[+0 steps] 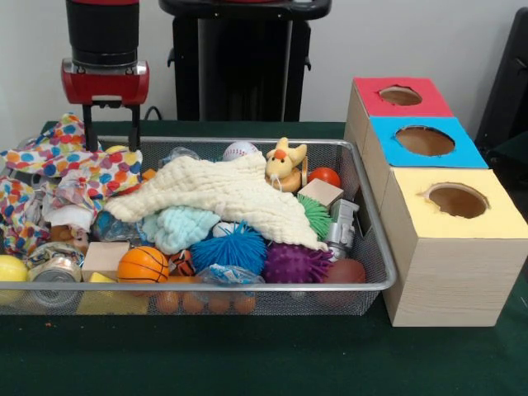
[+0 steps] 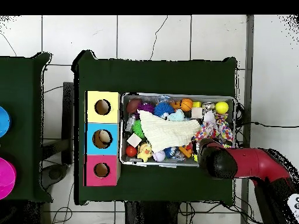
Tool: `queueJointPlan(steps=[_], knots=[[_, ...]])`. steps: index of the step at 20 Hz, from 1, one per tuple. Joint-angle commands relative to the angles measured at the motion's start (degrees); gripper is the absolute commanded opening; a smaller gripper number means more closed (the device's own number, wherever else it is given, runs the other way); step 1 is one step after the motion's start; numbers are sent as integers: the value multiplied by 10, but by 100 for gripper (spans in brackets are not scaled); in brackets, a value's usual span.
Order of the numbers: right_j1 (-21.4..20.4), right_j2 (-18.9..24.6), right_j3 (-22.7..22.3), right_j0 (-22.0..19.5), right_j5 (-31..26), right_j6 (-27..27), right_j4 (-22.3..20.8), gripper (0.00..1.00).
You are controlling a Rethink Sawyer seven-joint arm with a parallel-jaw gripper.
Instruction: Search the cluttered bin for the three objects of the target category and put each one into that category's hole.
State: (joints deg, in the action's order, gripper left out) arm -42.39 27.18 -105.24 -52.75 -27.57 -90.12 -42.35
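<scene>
My gripper [image 1: 112, 139] hangs open over the bin's far left corner in the front view. Its two black fingers [image 1: 90, 132] are spread just above a polka-dot cloth [image 1: 58, 165], with nothing between them. The wire bin [image 1: 247, 288] is packed full. A cream cloth [image 1: 223, 194] is draped over the middle and a pale blue cloth [image 1: 177, 227] sits beneath it. Around them lie a blue spiky ball [image 1: 229, 247], a purple spiky ball [image 1: 295, 264], a small basketball [image 1: 142, 264], a baseball [image 1: 240, 150] and a yellow animal toy [image 1: 285, 161]. From overhead, the arm's head [image 2: 215, 161] covers the bin's corner.
Three boxes with round holes stand beside the bin: red [image 1: 400, 95], blue [image 1: 425, 140] and yellow [image 1: 458, 202]. Overhead, something pale shows in the blue box's hole [image 2: 104, 138]. A red ball [image 1: 324, 176], a wooden block [image 1: 320, 192], a can [image 1: 54, 268] and a yellow ball [image 1: 10, 268] also lie in the bin.
</scene>
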Motion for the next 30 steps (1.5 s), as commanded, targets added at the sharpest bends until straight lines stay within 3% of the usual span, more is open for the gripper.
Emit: queueJointPlan(steps=[1,8,15,18,30], knots=[[57,7,59,-10,31,68,-77,100],[105,-6,69,-25,52,49,-107,100],[117,-7,75,-25,52,39,-119,100],[119,12,68,-32,59,45,-116,100],[60,145,13,-73,-23,91,17,100]])
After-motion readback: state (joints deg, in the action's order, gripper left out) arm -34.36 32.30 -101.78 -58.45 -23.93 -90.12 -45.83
